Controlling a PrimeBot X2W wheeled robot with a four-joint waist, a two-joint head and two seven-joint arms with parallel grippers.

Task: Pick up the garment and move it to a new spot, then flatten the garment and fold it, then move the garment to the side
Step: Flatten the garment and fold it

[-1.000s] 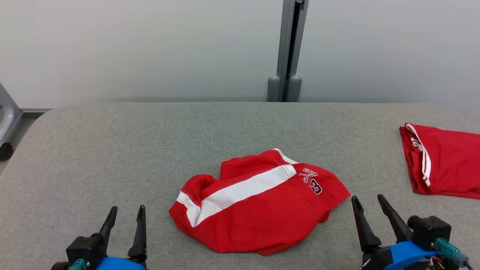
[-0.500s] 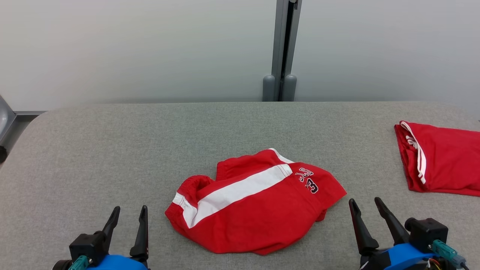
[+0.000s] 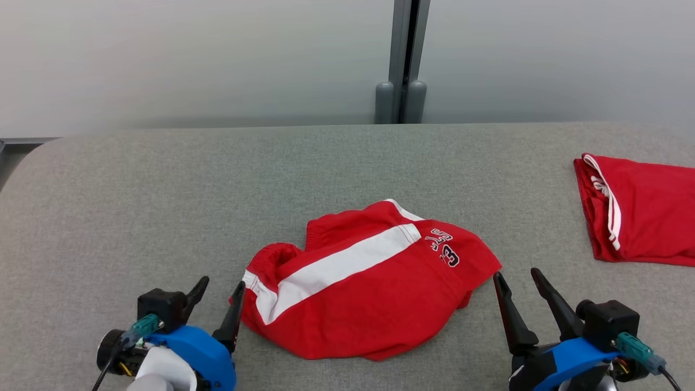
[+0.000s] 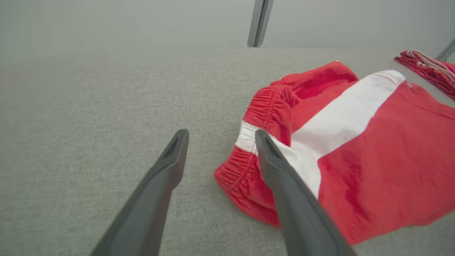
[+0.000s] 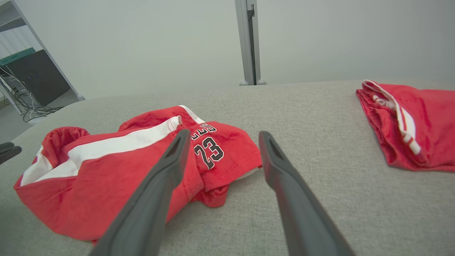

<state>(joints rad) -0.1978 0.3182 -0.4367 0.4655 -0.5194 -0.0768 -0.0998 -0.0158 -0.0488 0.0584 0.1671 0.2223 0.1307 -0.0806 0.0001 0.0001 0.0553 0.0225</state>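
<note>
Task item: the garment (image 3: pixel 369 293), red with a white stripe, is left crumpled at the front middle of the worktop (image 3: pixel 163 190).
Left arm: the left end effector (image 3: pixel 222 282) is held spread and empty, right at the elastic waistband; contact cannot be told.
Right arm: the right end effector (image 3: pixel 516 273) is held spread and empty, just beside the numbered hem.
Done: nothing is judged finished; no grip is made.
Remaining: lifting, moving, flattening, folding, setting aside.
Aside: a folded red garment (image 3: pixel 640 217) is laid at the right edge.
</note>
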